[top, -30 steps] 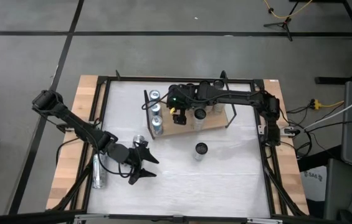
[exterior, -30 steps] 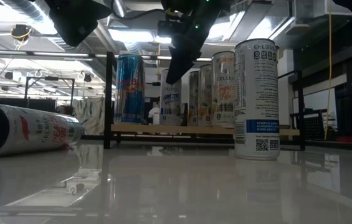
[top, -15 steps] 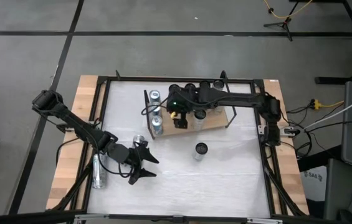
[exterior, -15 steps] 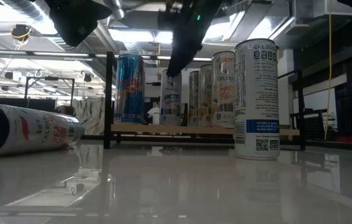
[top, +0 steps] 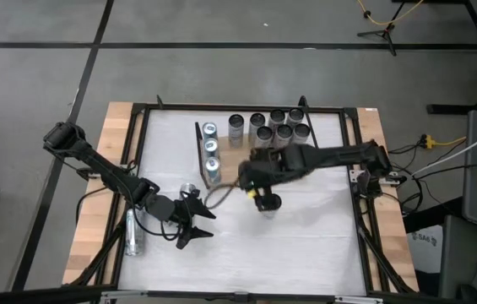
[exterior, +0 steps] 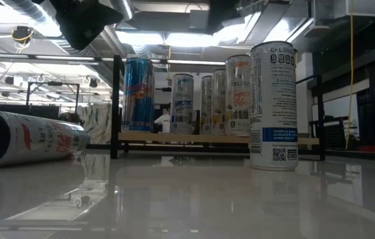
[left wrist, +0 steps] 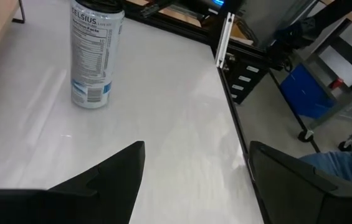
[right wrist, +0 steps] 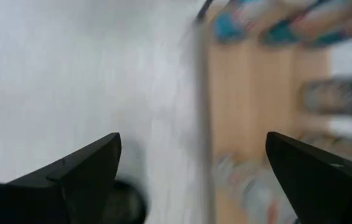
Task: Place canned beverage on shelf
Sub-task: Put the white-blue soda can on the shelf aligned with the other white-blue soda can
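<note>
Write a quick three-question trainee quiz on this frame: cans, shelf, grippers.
1. True or false: the white Celsius can stands on the shelf.
2. Which gripper is closest to that can? A: left. B: right.
3. How is the can at the far left of the low view positioned?

Key:
1. False; it stands on the tabletop in front of the shelf.
2. B; the right gripper is open right beside it.
3. Lying on its side.
</note>
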You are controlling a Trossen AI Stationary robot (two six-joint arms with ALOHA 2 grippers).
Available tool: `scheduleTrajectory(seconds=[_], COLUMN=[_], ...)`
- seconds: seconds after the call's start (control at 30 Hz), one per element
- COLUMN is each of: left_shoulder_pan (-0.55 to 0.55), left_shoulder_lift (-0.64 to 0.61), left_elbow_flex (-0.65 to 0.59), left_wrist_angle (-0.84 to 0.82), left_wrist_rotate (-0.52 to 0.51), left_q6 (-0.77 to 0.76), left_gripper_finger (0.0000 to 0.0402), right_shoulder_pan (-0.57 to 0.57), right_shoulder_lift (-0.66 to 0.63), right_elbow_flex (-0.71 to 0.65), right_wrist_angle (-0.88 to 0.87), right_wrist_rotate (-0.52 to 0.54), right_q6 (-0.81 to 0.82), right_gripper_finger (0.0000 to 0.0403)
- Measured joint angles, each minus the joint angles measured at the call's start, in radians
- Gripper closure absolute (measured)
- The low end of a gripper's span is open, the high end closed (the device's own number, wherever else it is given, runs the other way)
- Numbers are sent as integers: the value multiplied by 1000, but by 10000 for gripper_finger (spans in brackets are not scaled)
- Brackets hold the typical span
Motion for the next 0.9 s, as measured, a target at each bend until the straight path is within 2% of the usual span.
scheduleTrajectory(seconds=[0.07, 0.3, 0.53, 0.9], left_shoulder_pan=[0, 0, 0, 0], left_shoulder_lift=[0, 0, 0, 0], left_elbow_flex=[0, 0, 0, 0], left_wrist_angle=[0, 1, 8, 8], left_wrist_rotate=[-1, -1, -2, -26], left_q6=[0, 0, 0, 0], left_gripper_finger=[120, 120, 120, 120], right_shoulder_pan=[35, 103, 72, 31], right_shoulder_lift=[-1, -24, -98, -265], right_elbow_flex=[-4, -111, -244, -363], right_wrist_angle=[-68, -103, -50, 62], right_wrist_rotate=[1, -1, 3, -19], right_q6=[41, 84, 116, 127], right_gripper_finger=[8, 8, 8, 8])
